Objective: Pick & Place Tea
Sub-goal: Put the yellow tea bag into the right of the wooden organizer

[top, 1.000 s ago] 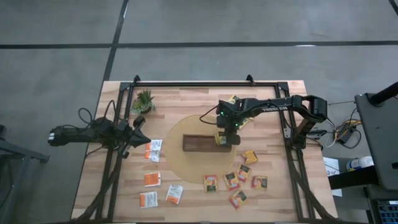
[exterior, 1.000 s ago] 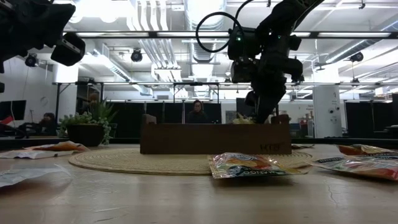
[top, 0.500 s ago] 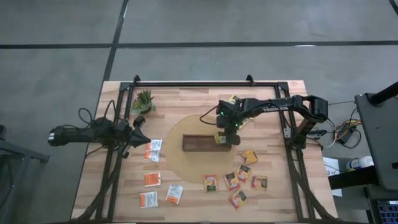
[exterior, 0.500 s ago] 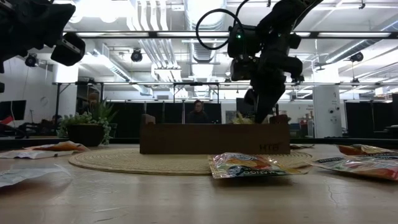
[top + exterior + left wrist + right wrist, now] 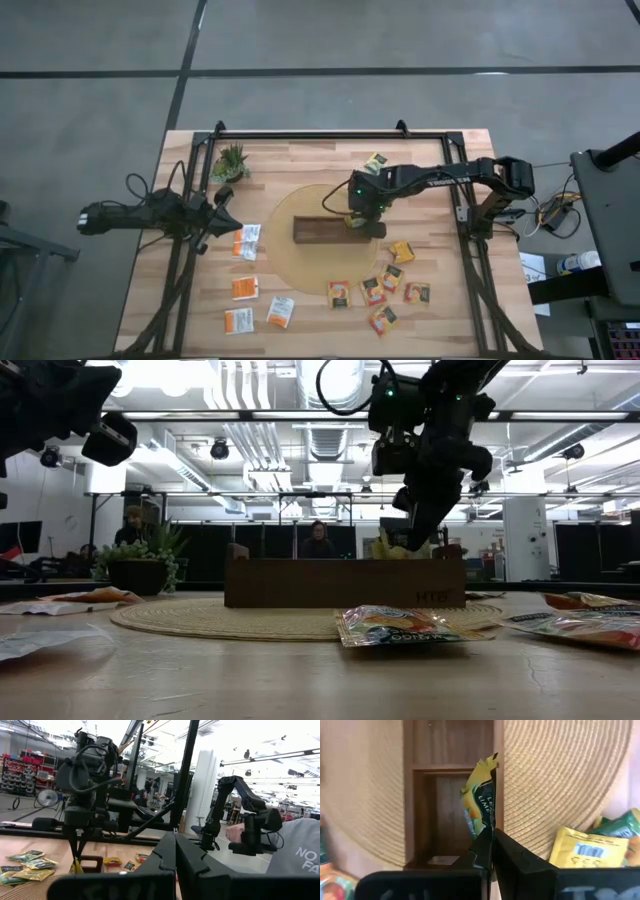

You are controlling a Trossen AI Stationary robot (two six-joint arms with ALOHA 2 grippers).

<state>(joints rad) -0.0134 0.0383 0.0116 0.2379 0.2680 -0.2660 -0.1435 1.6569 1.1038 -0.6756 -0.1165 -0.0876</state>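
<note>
placing step: right gripper at centre frame, fingers pinched on a yellow sachet held over the tray end compartment. next: lower, release inside. left gripper idle at left, fingers closed.

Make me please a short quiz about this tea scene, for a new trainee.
1. True or false: the right tool grips a yellow-green sachet over the end compartment of the wooden tray.
2. The tray stands on: A) a round woven mat; B) a plate; C) the bare table.
3. Fill in: the left tool waits at the table's ____ side, near the potted plant.

Key: 1 true; 2 A; 3 left.
</note>
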